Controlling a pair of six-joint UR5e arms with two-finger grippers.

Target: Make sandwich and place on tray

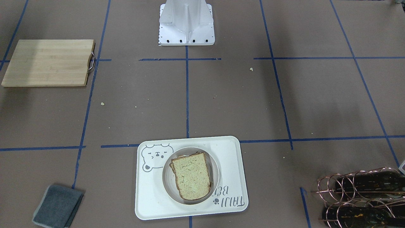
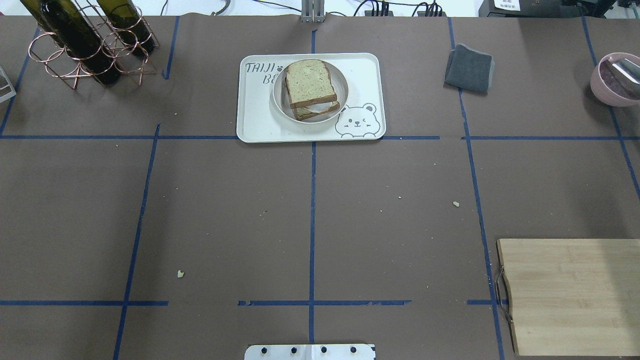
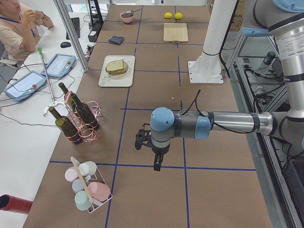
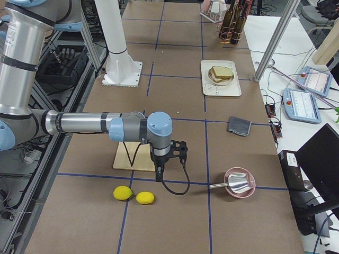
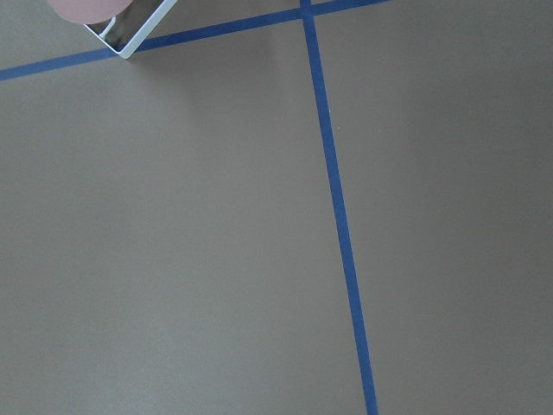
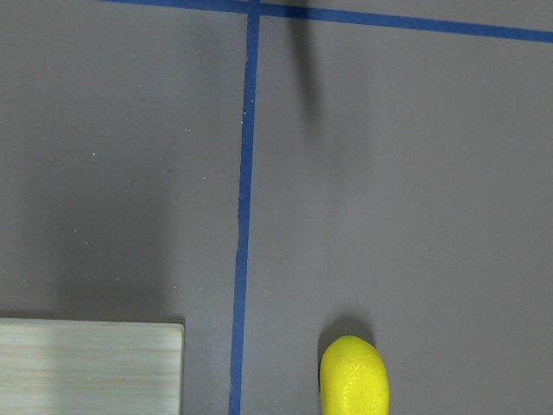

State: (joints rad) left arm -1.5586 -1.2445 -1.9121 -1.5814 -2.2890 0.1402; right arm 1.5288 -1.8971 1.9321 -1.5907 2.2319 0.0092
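Two tools hang over opposite ends of the counter, both outside the overhead view.

At the far left, the left tool points down over bare brown paper, near a stand of pastel cups. It shows only in a side view, and its fingers are apart.

Overhead view, left to right:
- a loaded copper bottle rack at the far left corner
- the tray at the far edge, on the centre line
- a folded grey cloth
- a pink bowl at the right edge
- a wooden board at the near right

A round plate sits on the tray, between the lettering and the bear drawing. The sandwich rests in the plate as two stacked slices, the upper shifted slightly off the lower. A white layer shows between them at the near edge. Both tools are well apart from it. Crumbs dot the paper.

At the far right, the right tool points down just beside the board's corner, near two lemons. Its fingers are likewise apart. Its wrist camera shows the board corner and one lemon.
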